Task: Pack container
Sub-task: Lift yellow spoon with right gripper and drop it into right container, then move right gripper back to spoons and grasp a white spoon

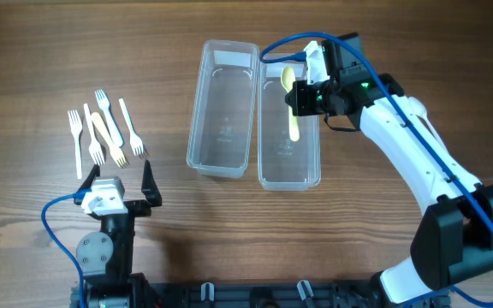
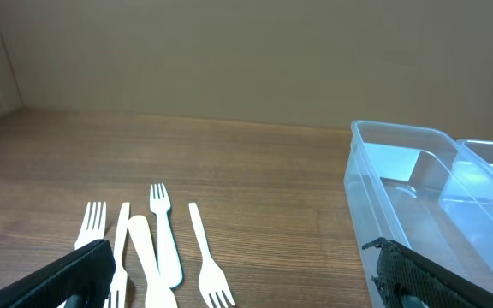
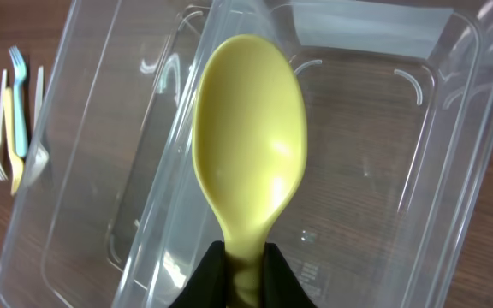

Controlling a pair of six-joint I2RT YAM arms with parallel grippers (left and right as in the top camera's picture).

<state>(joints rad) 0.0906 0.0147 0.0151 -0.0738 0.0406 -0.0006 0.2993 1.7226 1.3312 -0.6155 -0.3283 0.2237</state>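
Observation:
Two clear plastic containers stand side by side, the left container [image 1: 222, 111] and the right container [image 1: 289, 167]. My right gripper [image 1: 302, 98] is shut on a yellow spoon [image 1: 292, 107] and holds it over the right container; in the right wrist view the spoon bowl [image 3: 251, 145] fills the middle above the container [image 3: 383, 171]. Several plastic forks [image 1: 105, 128] lie on the table at the left, also in the left wrist view [image 2: 157, 248]. My left gripper [image 1: 116, 190] is open and empty near the front edge, below the forks.
The wooden table [image 1: 41, 51] holds the forks at the left and the containers in the middle. The left container also shows in the left wrist view [image 2: 400, 197]. The right arm stretches from the front right corner across to the containers.

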